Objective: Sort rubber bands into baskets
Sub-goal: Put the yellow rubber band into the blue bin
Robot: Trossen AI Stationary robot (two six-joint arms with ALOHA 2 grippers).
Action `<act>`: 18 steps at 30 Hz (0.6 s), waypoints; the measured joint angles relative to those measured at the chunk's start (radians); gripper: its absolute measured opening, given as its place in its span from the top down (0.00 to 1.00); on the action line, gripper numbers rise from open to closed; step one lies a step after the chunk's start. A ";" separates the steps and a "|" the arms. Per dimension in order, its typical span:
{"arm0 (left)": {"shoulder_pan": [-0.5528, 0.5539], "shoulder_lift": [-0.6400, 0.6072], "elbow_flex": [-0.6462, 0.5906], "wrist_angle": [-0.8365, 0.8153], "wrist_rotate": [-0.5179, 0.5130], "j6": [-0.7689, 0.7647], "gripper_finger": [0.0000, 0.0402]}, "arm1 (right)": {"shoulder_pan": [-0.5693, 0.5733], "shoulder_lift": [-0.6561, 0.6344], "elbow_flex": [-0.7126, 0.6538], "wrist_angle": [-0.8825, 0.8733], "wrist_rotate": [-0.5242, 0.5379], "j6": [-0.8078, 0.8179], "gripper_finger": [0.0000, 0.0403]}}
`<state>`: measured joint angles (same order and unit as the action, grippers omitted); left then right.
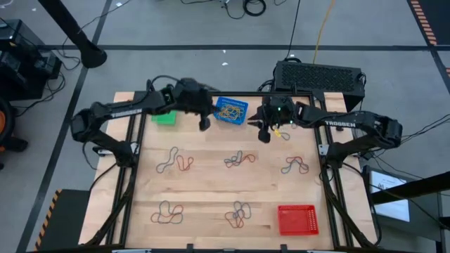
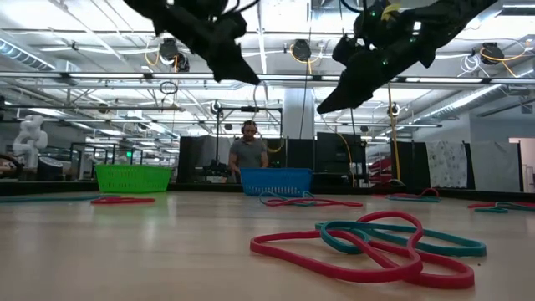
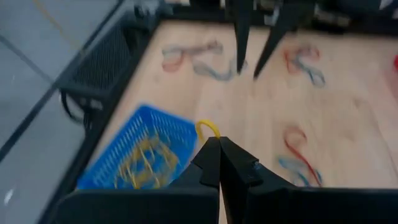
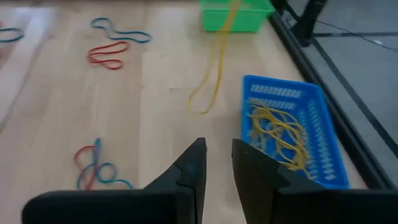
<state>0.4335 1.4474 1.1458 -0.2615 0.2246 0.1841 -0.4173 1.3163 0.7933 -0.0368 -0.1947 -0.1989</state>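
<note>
The blue basket [image 1: 230, 110] at the table's far middle holds several yellow rubber bands [image 4: 277, 134]. The green basket [image 1: 164, 117] stands to its left and the red basket [image 1: 297, 219] at the near right. My left gripper [image 1: 204, 124] hangs above the table just left of the blue basket, shut on a yellow rubber band [image 4: 214, 62]. My right gripper [image 1: 264, 132] hangs just right of the blue basket, open and empty; its fingertips [image 4: 217, 152] stand apart. Mixed red, blue and green bands [image 1: 239, 159] lie in heaps on the wood. My left gripper pinches the yellow rubber band between its two shut fingertips; a short loop of it [image 3: 208, 127] sticks out past them. The rest hangs long and slack below the gripper, and its lower end [image 4: 198, 111] is in the air, well above the table.
Heaps of bands lie at the middle left [image 1: 174, 160], middle right [image 1: 295, 166], near left [image 1: 167, 213] and near middle [image 1: 239, 214]. A black vented box [image 1: 318, 76] stands behind the far edge. A person [image 2: 248, 150] stands far beyond the table.
</note>
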 joint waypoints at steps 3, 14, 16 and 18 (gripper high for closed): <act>0.082 0.045 0.000 0.092 0.086 0.006 1.00 | -0.058 0.000 0.000 0.001 -0.060 0.009 0.84; 0.220 0.208 0.000 0.247 0.264 -0.022 1.00 | -0.179 0.000 0.000 0.060 -0.140 0.021 0.99; 0.221 0.227 0.000 0.259 0.269 -0.022 1.00 | -0.192 -0.001 0.000 0.073 -0.172 0.022 1.00; 0.219 0.244 0.009 0.257 0.272 -0.022 1.00 | -0.206 -0.001 0.000 0.073 -0.180 0.023 1.00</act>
<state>0.6527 1.6912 1.1552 -0.0043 0.4968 0.1623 -0.6231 1.3155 0.7933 0.0361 -0.3743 -0.1756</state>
